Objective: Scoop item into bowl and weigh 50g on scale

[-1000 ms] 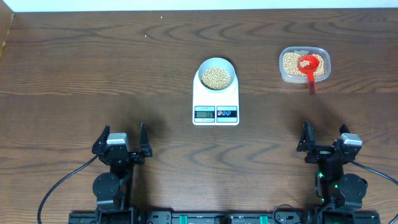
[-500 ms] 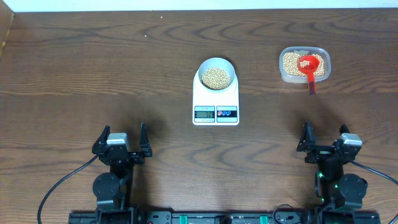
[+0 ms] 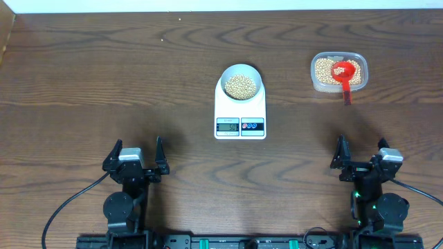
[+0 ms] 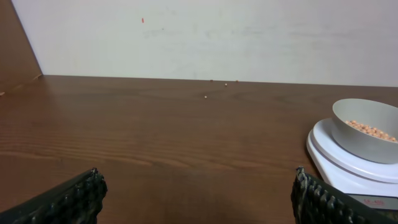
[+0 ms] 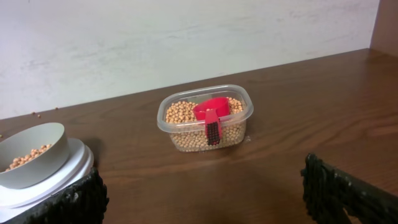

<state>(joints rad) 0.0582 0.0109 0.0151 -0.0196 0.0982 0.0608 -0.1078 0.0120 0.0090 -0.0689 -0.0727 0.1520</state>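
Black left gripper [image 3: 137,149] and right gripper [image 3: 361,149] are seen spread fully open, empty.
Arms are tucked low at 7 and 5 o'clock; beans [image 3: 241,86] are contained in the bowl [image 3: 223,80], set on the scale [image 3: 240,112] mid-counter.

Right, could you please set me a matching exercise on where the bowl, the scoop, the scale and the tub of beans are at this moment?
Things:
1. bowl
2. red scoop
3. scale
4. clear tub

Places:
A. lying in the tub on the beans, handle towards the robot
B. on the table, in the middle, display facing the robot
C. standing on the scale, partly filled with beans
D. on the table, to the right of the scale

Pairs: 1-C, 2-A, 3-B, 4-D.
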